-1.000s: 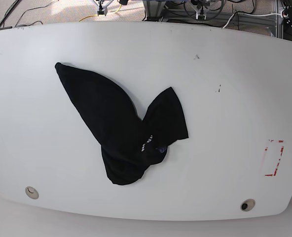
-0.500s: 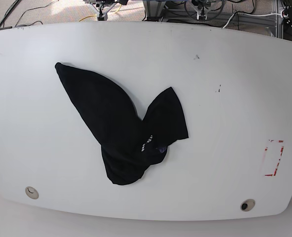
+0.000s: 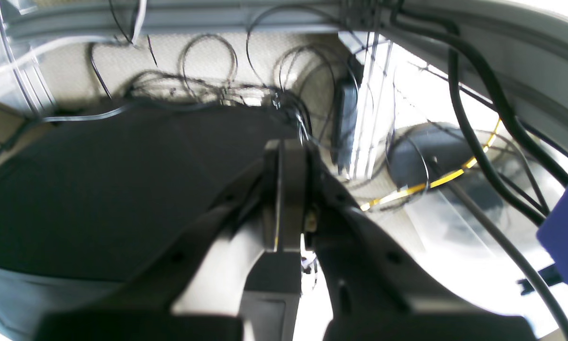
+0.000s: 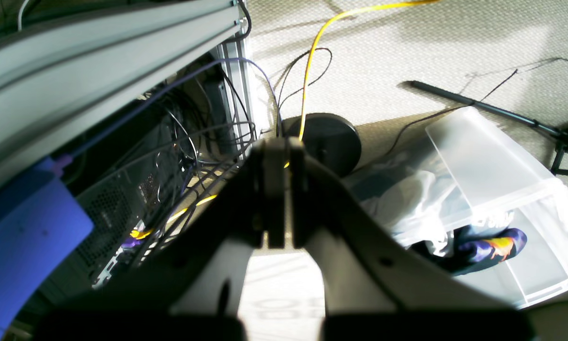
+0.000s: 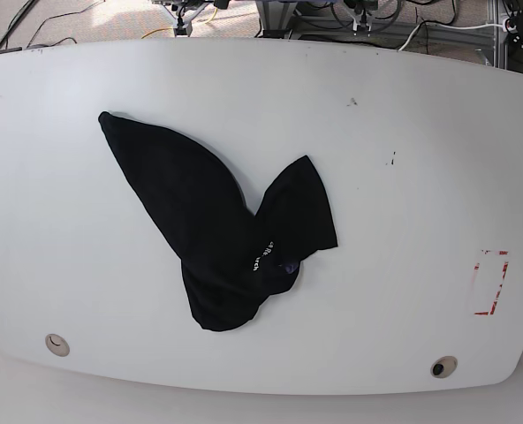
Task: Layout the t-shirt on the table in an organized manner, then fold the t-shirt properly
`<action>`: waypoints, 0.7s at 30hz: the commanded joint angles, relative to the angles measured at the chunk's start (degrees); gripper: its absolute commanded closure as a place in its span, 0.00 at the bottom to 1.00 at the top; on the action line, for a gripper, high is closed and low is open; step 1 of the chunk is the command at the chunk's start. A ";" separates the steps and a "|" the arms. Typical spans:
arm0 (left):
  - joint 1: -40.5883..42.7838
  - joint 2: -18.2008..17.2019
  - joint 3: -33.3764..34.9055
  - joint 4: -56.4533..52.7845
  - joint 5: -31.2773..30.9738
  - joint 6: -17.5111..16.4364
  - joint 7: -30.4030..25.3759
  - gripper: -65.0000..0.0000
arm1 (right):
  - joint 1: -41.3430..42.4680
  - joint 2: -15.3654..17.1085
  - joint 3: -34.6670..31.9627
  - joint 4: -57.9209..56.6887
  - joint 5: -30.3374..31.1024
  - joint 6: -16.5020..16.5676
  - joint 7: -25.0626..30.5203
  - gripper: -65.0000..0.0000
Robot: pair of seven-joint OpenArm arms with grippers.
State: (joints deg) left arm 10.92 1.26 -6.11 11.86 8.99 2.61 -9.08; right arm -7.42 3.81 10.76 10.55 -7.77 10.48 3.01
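The black t-shirt (image 5: pixel 200 230) lies bunched on the white table (image 5: pixel 403 177), left of centre. One long fold runs toward the far left and a shorter flap toward the middle. Small white lettering (image 5: pixel 260 256) shows near its front end. Neither gripper is over the cloth. In the left wrist view my left gripper (image 3: pixel 280 151) is shut with nothing in it, pointing at the floor and cables beyond the table. My right gripper (image 4: pixel 279 147) in the right wrist view is likewise shut and empty, over the floor.
A red tape rectangle (image 5: pixel 489 283) marks the table's right end. Two round holes (image 5: pixel 56 344) (image 5: pixel 443 366) sit near the front edge. Beyond the far edge are cables, a metal frame and a clear plastic bin (image 4: pixel 492 189) holding cloth.
The t-shirt has not moved. A small piece of arm hardware at the top left edge of the base view has drawn slightly further out of frame.
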 commanded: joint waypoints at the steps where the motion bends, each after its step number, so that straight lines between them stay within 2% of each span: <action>1: 1.79 -0.07 -0.09 1.37 -0.07 0.25 -1.86 1.00 | -1.59 0.27 -0.08 2.42 -0.45 0.20 0.38 0.98; 4: 2.66 -0.16 -0.09 1.73 0.02 0.25 -3.53 0.99 | -3.44 0.27 -0.08 6.03 -0.45 0.20 0.12 0.98; 14: 4.42 -1.39 -0.26 2.25 -0.25 0.25 -3.97 1.00 | -8.54 0.27 0.18 11.48 -0.10 0.20 0.20 0.98; 21: 9.52 -1.39 -0.26 8.23 -0.25 0.25 -6.61 1.00 | -13.90 0.27 0.18 17.81 -0.10 0.20 0.20 0.98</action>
State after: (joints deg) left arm 18.39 -0.32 -6.33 18.37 8.93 2.83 -15.55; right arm -19.70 3.81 10.83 26.70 -7.75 10.48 2.90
